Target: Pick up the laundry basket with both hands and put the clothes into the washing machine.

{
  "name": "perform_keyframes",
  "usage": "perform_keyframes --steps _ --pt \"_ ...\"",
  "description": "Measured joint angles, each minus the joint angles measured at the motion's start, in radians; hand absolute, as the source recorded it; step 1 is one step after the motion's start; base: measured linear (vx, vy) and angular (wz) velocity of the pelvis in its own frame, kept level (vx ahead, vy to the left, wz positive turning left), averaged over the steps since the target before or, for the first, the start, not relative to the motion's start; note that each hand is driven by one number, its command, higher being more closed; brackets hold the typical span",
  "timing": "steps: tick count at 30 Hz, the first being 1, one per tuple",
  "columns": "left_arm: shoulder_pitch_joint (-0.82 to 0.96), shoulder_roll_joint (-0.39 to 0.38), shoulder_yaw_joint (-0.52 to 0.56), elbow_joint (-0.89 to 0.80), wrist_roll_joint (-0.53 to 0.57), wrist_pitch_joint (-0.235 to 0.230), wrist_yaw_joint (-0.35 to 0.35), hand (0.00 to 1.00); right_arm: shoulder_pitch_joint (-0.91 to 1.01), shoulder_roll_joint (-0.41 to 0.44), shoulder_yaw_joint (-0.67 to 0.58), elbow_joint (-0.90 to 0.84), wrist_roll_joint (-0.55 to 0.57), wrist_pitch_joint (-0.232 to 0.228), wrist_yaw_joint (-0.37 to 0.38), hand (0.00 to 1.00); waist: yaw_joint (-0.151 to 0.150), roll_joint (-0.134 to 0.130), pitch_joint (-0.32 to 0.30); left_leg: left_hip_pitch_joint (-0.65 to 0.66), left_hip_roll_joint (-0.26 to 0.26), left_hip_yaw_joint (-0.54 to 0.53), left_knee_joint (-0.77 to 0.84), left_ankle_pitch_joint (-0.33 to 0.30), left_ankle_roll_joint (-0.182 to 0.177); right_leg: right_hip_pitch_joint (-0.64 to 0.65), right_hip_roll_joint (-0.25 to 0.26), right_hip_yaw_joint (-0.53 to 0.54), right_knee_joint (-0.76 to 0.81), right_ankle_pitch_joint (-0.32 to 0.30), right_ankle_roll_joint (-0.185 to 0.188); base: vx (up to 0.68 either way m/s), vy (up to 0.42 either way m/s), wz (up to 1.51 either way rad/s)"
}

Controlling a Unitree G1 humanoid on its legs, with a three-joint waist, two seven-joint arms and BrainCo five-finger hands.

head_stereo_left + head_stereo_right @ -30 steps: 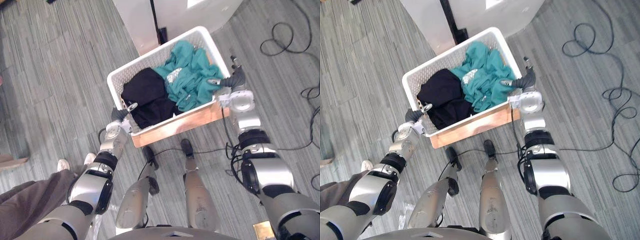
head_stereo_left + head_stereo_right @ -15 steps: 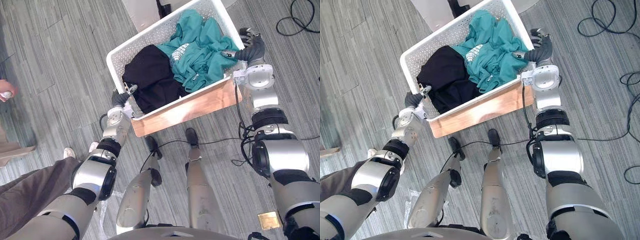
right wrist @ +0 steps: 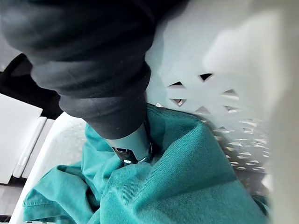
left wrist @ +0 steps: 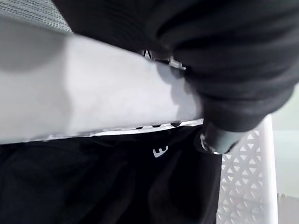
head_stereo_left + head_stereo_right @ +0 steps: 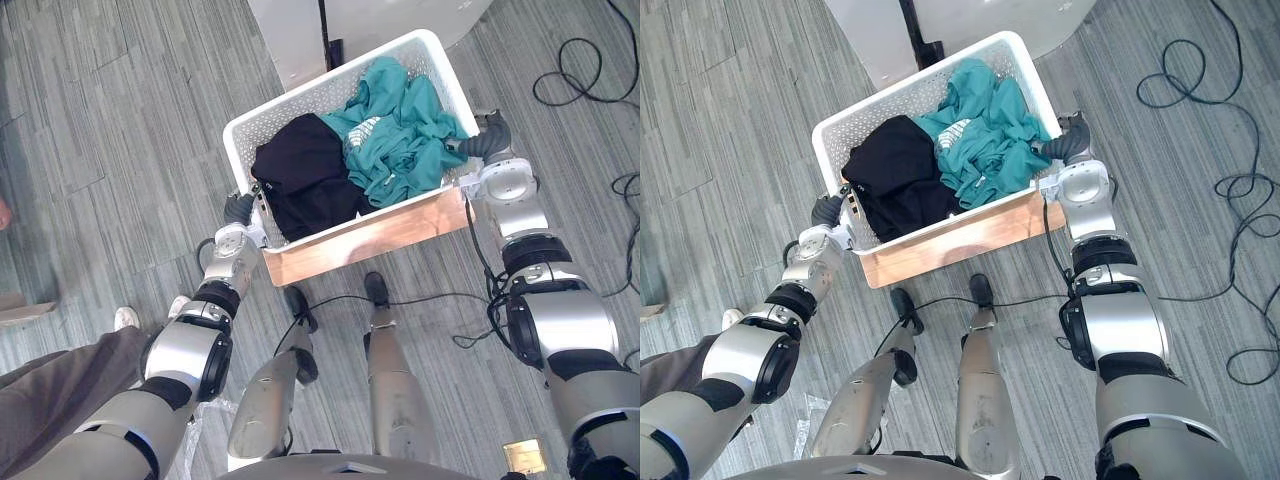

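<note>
**A:** Both hands on it, then?

**B:** Yes. The left hand (image 5: 240, 210) is at one short end of the basket (image 5: 370, 232), curled over the rim. Its wrist view shows a finger (image 4: 212, 140) hooked down inside, next to black cloth. The right hand (image 5: 485, 147) grips the opposite end the same way, with a finger (image 3: 133, 145) over the edge and pressed into teal cloth.

**A:** So the basket is up?

**B:** Not yet, I think. It sits between the two hands and doesn't look lifted, though from above I can't be sure.

**A:** And the clothes?

**B:** All inside. A black garment (image 5: 300, 185) fills the half by the left hand. A teal one (image 5: 400, 140) is heaped in the half by the right hand. The two touch in the middle.

**A:** The machine?

**B:** A white appliance (image 5: 400, 15), which I take for the washing machine, stands just beyond the basket's far side. I can't see its door.

**A:** What's left to do?

**B:** The pick-up is only starting and the basket is near the machine. Loading hasn't begun, since nothing is out of the basket yet.

**A:** Anyone about?

**B:** A person's trouser leg (image 5: 50, 400) and shoe (image 5: 125, 318) show beside the left arm, well apart from the basket.
</note>
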Motion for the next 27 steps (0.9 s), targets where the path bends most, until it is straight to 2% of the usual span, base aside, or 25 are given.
perform_keyframes --steps 7,12,14,17,23,25,27 --pt "0.028 0.033 -0.038 0.028 0.052 0.060 -0.010 1.00 0.083 0.044 -0.042 0.034 0.003 -0.001 0.023 1.00 -0.016 -0.001 0.001 0.053 0.001 -0.043 0.000 0.003 0.004 0.087 -0.003 -0.030 -0.036 -0.002 -0.001 0.05 -0.057 0.11" --pt "0.086 0.052 -0.045 0.027 0.076 0.081 -0.043 1.00 0.133 0.084 -0.079 0.044 0.066 0.000 0.047 1.00 -0.016 -0.011 -0.002 0.087 0.003 -0.058 0.000 0.002 0.005 0.141 -0.004 -0.043 -0.069 0.002 0.004 0.04 -0.048 0.06" --pt "0.124 0.070 -0.049 0.009 0.085 0.090 -0.053 1.00 0.177 0.116 -0.112 0.039 0.114 0.000 0.067 1.00 -0.017 -0.026 -0.011 0.095 0.005 -0.068 0.000 0.002 0.006 0.161 -0.003 -0.052 -0.081 0.004 0.003 0.05 -0.052 0.09" --pt "0.196 0.090 -0.058 -0.041 0.103 0.102 -0.076 1.00 0.269 0.150 -0.137 -0.021 0.181 0.007 0.081 1.00 -0.011 -0.045 -0.021 0.117 0.006 -0.074 0.000 -0.005 0.006 0.194 -0.004 -0.058 -0.098 0.005 0.002 0.07 -0.048 0.06" --pt "0.426 0.149 -0.059 -0.327 0.100 0.102 -0.117 1.00 0.528 0.228 -0.188 -0.347 0.267 0.023 0.095 1.00 -0.011 -0.061 -0.032 0.165 0.009 -0.087 0.000 -0.015 0.020 0.264 -0.003 -0.072 -0.131 0.011 -0.003 0.09 -0.039 0.05" --pt "0.466 0.159 -0.059 -0.394 0.100 0.102 -0.129 1.00 0.577 0.246 -0.217 -0.406 0.269 0.022 0.114 1.00 -0.010 -0.073 -0.041 0.175 0.011 -0.096 0.000 -0.017 0.022 0.281 -0.001 -0.080 -0.137 0.011 -0.003 0.07 -0.039 0.09" --pt "0.548 0.176 -0.059 -0.490 0.101 0.102 -0.137 1.00 0.645 0.284 -0.240 -0.487 0.269 0.019 0.126 1.00 -0.009 -0.104 -0.085 0.184 0.017 -0.097 0.000 -0.019 0.022 0.296 0.004 -0.080 -0.149 0.012 -0.005 0.08 -0.049 -0.01"
